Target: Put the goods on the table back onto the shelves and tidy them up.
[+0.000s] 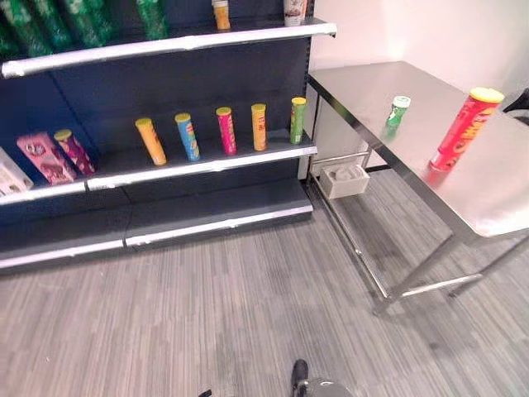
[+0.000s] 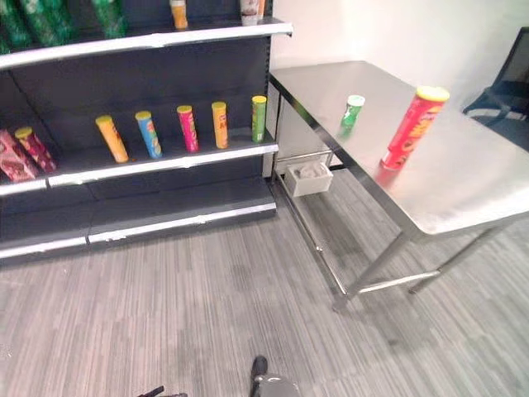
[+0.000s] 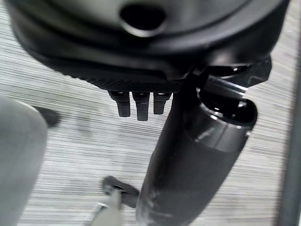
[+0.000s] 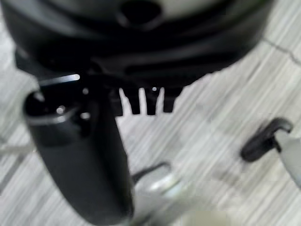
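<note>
no legible text on anything

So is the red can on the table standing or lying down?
Standing. The red can rests on its base on the table, yellow lid on top.

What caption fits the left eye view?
Red can and small green can stand on the steel table beside the shelves.

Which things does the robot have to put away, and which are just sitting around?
For the job:
- red can
- small green can
- steel table they stand on
- shelf they go to

Just sitting around:
- white box on the floor
- cans already in the shelf row
</note>
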You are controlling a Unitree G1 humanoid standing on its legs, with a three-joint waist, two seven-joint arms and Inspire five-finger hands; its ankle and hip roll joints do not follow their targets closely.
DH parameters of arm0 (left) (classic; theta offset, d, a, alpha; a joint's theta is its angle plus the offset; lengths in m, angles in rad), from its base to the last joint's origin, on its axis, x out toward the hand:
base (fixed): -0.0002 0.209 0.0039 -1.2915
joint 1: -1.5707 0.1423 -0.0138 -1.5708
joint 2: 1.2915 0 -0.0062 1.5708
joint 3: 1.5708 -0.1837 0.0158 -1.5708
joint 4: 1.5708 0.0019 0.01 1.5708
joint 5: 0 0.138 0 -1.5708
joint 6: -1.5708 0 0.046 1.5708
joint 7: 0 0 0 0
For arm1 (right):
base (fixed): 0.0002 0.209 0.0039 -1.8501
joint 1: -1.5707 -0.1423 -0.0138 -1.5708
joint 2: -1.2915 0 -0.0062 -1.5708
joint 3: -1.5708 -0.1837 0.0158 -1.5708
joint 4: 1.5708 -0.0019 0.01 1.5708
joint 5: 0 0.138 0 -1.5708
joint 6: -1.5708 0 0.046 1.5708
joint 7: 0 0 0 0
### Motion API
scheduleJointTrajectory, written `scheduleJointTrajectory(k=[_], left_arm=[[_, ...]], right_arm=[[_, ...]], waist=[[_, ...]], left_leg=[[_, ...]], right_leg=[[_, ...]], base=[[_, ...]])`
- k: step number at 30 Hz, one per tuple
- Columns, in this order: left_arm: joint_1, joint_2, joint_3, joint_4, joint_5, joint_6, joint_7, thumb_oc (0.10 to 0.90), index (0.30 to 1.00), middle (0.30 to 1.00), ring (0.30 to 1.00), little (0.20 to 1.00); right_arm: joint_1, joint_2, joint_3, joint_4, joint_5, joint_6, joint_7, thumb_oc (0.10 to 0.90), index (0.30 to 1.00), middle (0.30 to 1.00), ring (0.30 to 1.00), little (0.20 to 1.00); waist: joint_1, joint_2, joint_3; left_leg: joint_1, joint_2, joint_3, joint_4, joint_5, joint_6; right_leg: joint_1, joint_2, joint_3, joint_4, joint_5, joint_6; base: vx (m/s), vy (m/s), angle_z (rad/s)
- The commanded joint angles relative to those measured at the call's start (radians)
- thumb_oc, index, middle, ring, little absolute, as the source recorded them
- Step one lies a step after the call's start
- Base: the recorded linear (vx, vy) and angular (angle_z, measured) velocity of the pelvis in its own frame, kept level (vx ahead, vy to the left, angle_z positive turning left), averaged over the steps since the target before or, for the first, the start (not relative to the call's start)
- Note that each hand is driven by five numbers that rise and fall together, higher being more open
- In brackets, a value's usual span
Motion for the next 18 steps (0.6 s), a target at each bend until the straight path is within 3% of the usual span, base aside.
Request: scheduleJointTrajectory(k=[1, 2, 3, 4, 5, 6, 7, 8, 9, 11, 12, 13, 14, 15, 16, 18], left_arm=[[0.004, 0.034, -0.034, -0.039, 0.035, -0.022, 0.013, 0.8, 0.9, 0.9, 0.9, 0.9], [0.004, 0.034, -0.034, -0.04, 0.035, -0.022, 0.013, 0.8, 0.9, 0.9, 0.9, 0.9], [-0.008, 0.027, -0.052, -0.047, 0.045, -0.022, 0.021, 0.8, 0.9, 0.9, 0.9, 0.9], [-0.008, 0.027, -0.052, -0.046, 0.045, -0.022, 0.021, 0.8, 0.9, 0.9, 0.9, 0.9], [-0.01, 0.024, -0.053, -0.047, 0.044, -0.02, 0.02, 0.8, 0.9, 0.9, 0.9, 0.9], [-0.014, 0.024, -0.055, -0.059, 0.031, -0.021, 0.018, 0.8, 0.9, 0.9, 0.9, 0.9], [-0.022, 0.025, -0.059, -0.063, 0.019, -0.025, 0.021, 0.8, 0.9, 0.9, 0.9, 0.9], [-0.027, 0.021, -0.063, -0.056, 0.013, -0.033, 0.024, 0.8, 0.9, 0.9, 0.9, 0.9], [-0.032, 0.014, -0.073, -0.053, -0.002, -0.04, 0.025, 0.8, 0.9, 0.9, 0.9, 0.9], [-0.043, 0.008, -0.094, -0.055, -0.016, -0.05, 0.029, 0.8, 0.9, 0.9, 0.9, 0.9], [-0.048, 0.015, -0.083, -0.067, -0.046, -0.054, 0.026, 0.8, 0.9, 0.9, 0.9, 0.9], [-0.048, 0.015, -0.083, -0.067, -0.046, -0.054, 0.026, 0.8, 0.9, 0.9, 0.9, 0.9], [-0.049, 0.012, -0.1, -0.041, 0.017, -0.047, 0.017, 0.8, 0.9, 0.9, 0.9, 0.9], [-0.049, 0.012, -0.1, -0.041, 0.017, -0.047, 0.017, 0.8, 0.9, 0.9, 0.9, 0.9], [-0.059, 0.016, -0.132, -0.034, 0.095, -0.044, 0.019, 0.8, 0.9, 0.9, 0.9, 0.9], [-0.071, 0.03, -0.203, -0.056, 0.225, -0.047, 0.024, 0.8, 0.9, 0.9, 0.9, 0.9]], right_arm=[[-0.052, 0.009, 0.038, -0.014, 0.019, -0.069, -0.005, 0.8, 0.9, 0.9, 0.9, 0.9], [-0.051, 0.009, 0.037, -0.015, 0.019, -0.068, -0.006, 0.8, 0.9, 0.9, 0.9, 0.9], [-0.064, 0.005, 0.059, -0.038, 0.013, -0.074, -0.015, 0.8, 0.9, 0.9, 0.9, 0.9], [-0.064, 0.005, 0.059, -0.039, 0.013, -0.073, -0.015, 0.8, 0.9, 0.9, 0.9, 0.9], [-0.069, 0.005, 0.064, -0.049, 0.013, -0.073, -0.016, 0.8, 0.9, 0.9, 0.9, 0.9], [-0.07, 0.004, 0.082, -0.057, 0.0, -0.072, -0.012, 0.8, 0.9, 0.9, 0.9, 0.9], [-0.067, 0.005, 0.098, -0.055, -0.011, -0.072, -0.01, 0.8, 0.9, 0.9, 0.9, 0.9], [-0.059, 0.01, 0.099, -0.04, -0.012, -0.073, -0.01, 0.8, 0.9, 0.9, 0.9, 0.9], [-0.053, 0.011, 0.1, -0.031, -0.017, -0.076, -0.015, 0.8, 0.9, 0.9, 0.9, 0.9], [-0.048, 0.003, 0.093, -0.005, -0.032, -0.076, -0.021, 0.8, 0.9, 0.9, 0.9, 0.9], [-0.037, -0.015, 0.067, 0.034, -0.048, -0.064, -0.02, 0.8, 0.9, 0.9, 0.9, 0.9], [-0.037, -0.015, 0.067, 0.034, -0.048, -0.064, -0.02, 0.8, 0.9, 0.9, 0.9, 0.9], [-0.031, -0.017, 0.056, 0.046, -0.071, -0.052, -0.001, 0.8, 0.9, 0.9, 0.9, 0.9], [-0.031, -0.017, 0.056, 0.046, -0.071, -0.052, -0.001, 0.8, 0.9, 0.9, 0.9, 0.9], [-0.021, -0.012, 0.046, 0.052, -0.061, -0.044, 0.009, 0.8, 0.9, 0.9, 0.9, 0.9], [-0.009, -0.008, 0.03, 0.049, -0.046, -0.036, 0.025, 0.8, 0.9, 0.9, 0.9, 0.9]], waist=[[-0.001, -0.08, -0.015], [0.001, -0.074, -0.013], [0.015, -0.105, -0.009], [0.017, -0.103, -0.008], [0.027, -0.115, -0.005], [0.044, -0.13, -0.001], [0.057, -0.127, 0.004], [0.079, -0.108, 0.012], [0.097, -0.095, 0.028], [0.115, -0.087, 0.046], [0.123, -0.068, 0.041], [0.125, -0.069, 0.041], [0.113, -0.055, 0.011], [0.113, -0.055, 0.011], [0.088, -0.062, -0.005], [0.055, -0.052, -0.014]], left_leg=[[-0.172, 0.037, 0.09, 0.134, 0.206, 0.02], [-0.175, 0.045, 0.09, 0.148, 0.197, 0.017], [-0.229, 0.094, 0.16, 0.22, 0.18, 0.039], [-0.228, 0.096, 0.162, 0.223, 0.178, 0.039], [-0.266, 0.107, 0.182, 0.238, 0.149, 0.054], [-0.332, 0.088, 0.163, 0.183, 0.099, 0.082], [-0.365, 0.056, 0.101, 0.062, 0.081, 0.091], [-0.41, 0.024, -0.037, -0.124, 0.17, 0.075], [-0.438, 0.022, -0.157, -0.256, 0.246, 0.062], [-0.508, 0.045, -0.291, -0.353, 0.3, 0.043], [-0.522, 0.071, -0.363, -0.322, 0.317, 0.027], [-0.522, 0.071, -0.362, -0.32, 0.315, 0.027], [-0.486, 0.082, -0.311, -0.301, 0.32, 0.029], [-0.486, 0.082, -0.311, -0.3, 0.32, 0.029], [-0.482, 0.056, -0.268, -0.275, 0.308, 0.045], [-0.442, 0.02, -0.206, -0.309, 0.29, 0.08]], right_leg=[[0.069, -0.058, -0.007, -0.057, -0.035, 0.149], [0.071, -0.05, -0.005, -0.058, -0.035, 0.147], [0.116, -0.057, 0.017, -0.085, -0.052, 0.137], [0.117, -0.055, 0.018, -0.085, -0.052, 0.137], [0.135, -0.062, 0.036, -0.09, -0.059, 0.137], [0.165, -0.068, 0.073, -0.106, -0.071, 0.143], [0.185, -0.068, 0.124, -0.108, -0.087, 0.15], [0.216, -0.041, 0.182, -0.107, -0.107, 0.149], [0.24, -0.021, 0.236, -0.086, -0.137, 0.139], [0.269, 0.001, 0.328, -0.052, -0.186, 0.135], [0.296, -0.005, 0.426, -0.007, -0.237, 0.154], [0.296, -0.005, 0.427, -0.006, -0.238, 0.154], [0.312, -0.05, 0.463, 0.005, -0.249, 0.185], [0.312, -0.05, 0.463, 0.005, -0.249, 0.185], [0.297, -0.096, 0.479, 0.035, -0.217, 0.217], [0.237, -0.123, 0.519, 0.117, -0.179, 0.246]], base=[[0.27, -0.12, -0.45], [0.28, -0.053, -0.52], [0.2, -0.022, -0.42], [0.27, -0.013, -0.31], [0.25, 0.053, -0.83], [0.39, 0.151, -0.79], [0.53, 0.248, -0.79], [0.55, 0.28, -0.68], [0.54, 0.217, -1.8], [0.62, 0.359, -2.79], [0.58, 0.487, -2.8], [0.64, 0.871, -2.26], [0.27, 0.467, -2.44], [0.46, 0.784, -1.62], [0.32, 0.561, -1.67], [0.32, 0.677, -0.57]])
